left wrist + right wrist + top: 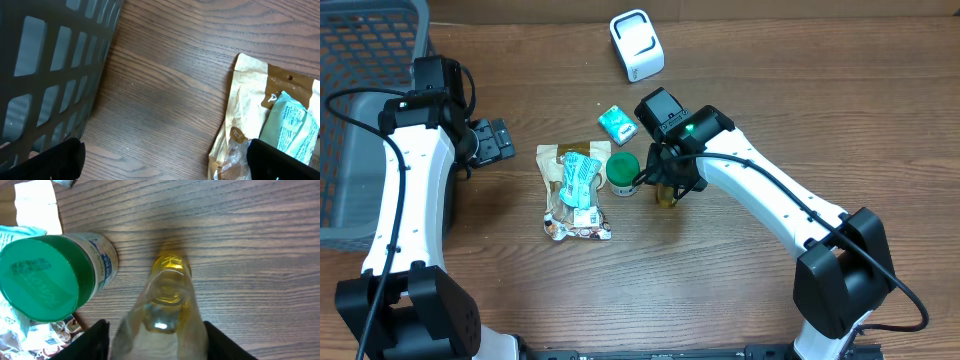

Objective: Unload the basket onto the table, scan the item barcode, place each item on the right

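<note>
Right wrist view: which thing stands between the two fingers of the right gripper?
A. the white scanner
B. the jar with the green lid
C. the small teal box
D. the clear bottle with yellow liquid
D: the clear bottle with yellow liquid sits in the gap between the fingers of the right gripper, while the jar with the green lid stands beside it, outside the fingers.

Overhead cam looks straight down on table (520, 40); wrist cams close-up, both catching pouch (575, 190) too.
</note>
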Action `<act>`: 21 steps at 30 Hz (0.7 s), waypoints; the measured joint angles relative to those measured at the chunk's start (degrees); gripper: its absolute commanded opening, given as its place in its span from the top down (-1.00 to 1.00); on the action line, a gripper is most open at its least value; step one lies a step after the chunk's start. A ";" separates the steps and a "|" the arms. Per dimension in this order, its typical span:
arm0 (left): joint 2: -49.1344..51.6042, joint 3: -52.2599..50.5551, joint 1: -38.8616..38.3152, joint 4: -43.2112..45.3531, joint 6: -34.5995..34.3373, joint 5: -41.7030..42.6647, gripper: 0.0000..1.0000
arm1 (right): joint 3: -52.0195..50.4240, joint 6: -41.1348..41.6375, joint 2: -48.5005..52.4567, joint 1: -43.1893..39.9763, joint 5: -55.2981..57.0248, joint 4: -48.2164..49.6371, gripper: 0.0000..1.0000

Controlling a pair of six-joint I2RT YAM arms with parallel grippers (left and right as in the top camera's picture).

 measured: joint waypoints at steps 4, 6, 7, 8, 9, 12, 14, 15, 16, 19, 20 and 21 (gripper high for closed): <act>0.00 0.00 0.00 -0.02 0.00 0.00 -0.99 | -0.02 -0.04 0.00 0.00 0.04 -0.07 0.08; 0.00 0.00 0.00 0.00 0.00 0.02 -0.99 | -0.02 -0.07 0.00 0.00 0.07 -0.07 0.08; 0.00 0.00 0.00 0.00 0.00 0.02 -0.99 | -0.02 -0.35 0.00 0.00 0.04 -0.07 0.08; 0.00 0.00 0.00 0.00 0.00 0.02 -0.99 | -0.02 -0.83 0.00 0.00 0.07 -0.04 0.10; 0.00 0.00 0.00 0.00 0.00 0.00 -0.99 | -0.02 -1.64 0.00 0.00 0.04 -0.09 0.12; 0.00 0.00 0.00 0.00 0.00 0.02 -0.99 | -0.02 -4.59 0.00 0.00 0.09 -0.68 0.16; 0.00 0.00 0.00 0.00 0.00 0.00 -0.99 | -0.02 -6.51 0.00 0.00 0.35 -1.73 0.16; 0.00 0.00 0.00 0.00 0.00 0.00 -0.99 | -0.02 -7.50 0.00 0.00 0.70 -2.21 0.17; 0.00 0.00 0.00 0.00 0.00 0.00 -0.99 | -0.02 -8.02 0.00 0.00 1.09 -2.58 0.16; 0.00 0.00 0.00 0.00 0.00 0.00 -1.00 | -0.02 -9.29 0.00 0.00 2.47 -3.85 0.07; 0.00 0.00 0.00 0.00 0.00 0.00 -0.99 | -0.02 -9.57 0.00 0.00 2.95 -4.00 0.02; 0.00 0.00 0.00 0.00 0.00 0.02 -0.99 | -0.02 -9.86 0.00 0.00 3.17 -4.07 -0.01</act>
